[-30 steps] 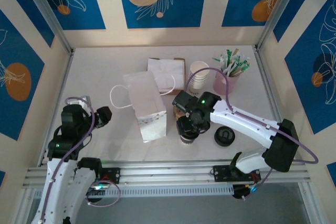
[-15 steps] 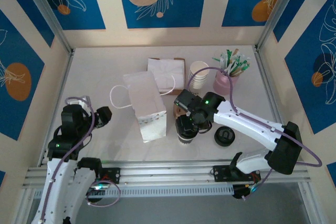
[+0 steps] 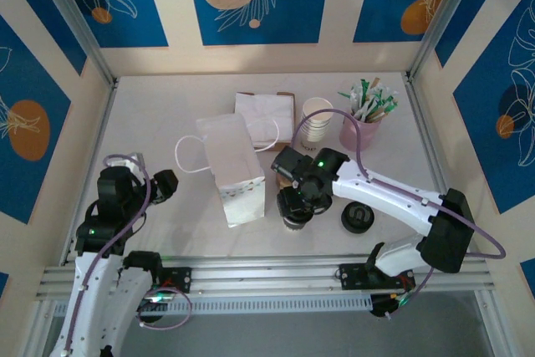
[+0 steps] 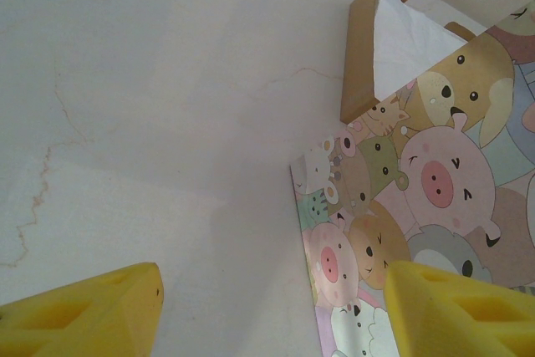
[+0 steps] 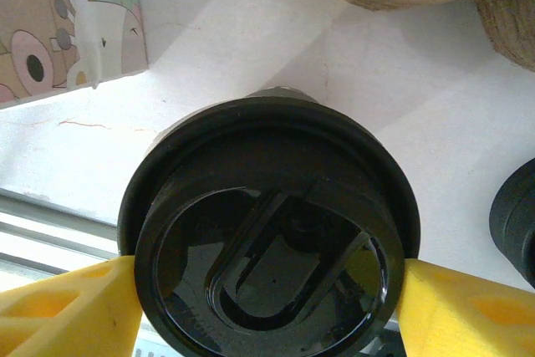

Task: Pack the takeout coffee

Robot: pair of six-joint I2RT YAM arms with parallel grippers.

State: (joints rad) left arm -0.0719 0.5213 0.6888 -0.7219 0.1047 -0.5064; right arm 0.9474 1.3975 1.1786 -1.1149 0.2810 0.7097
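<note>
Beside the paper bag [image 3: 236,171] — right hand [image 5: 267,303] clamped on takeout coffee [image 5: 269,206] | left hand [image 4: 272,319] spread wide, empty

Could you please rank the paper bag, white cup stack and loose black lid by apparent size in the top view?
Paper bag: clearly largest.
White cup stack: second.
Loose black lid: smallest.
</note>
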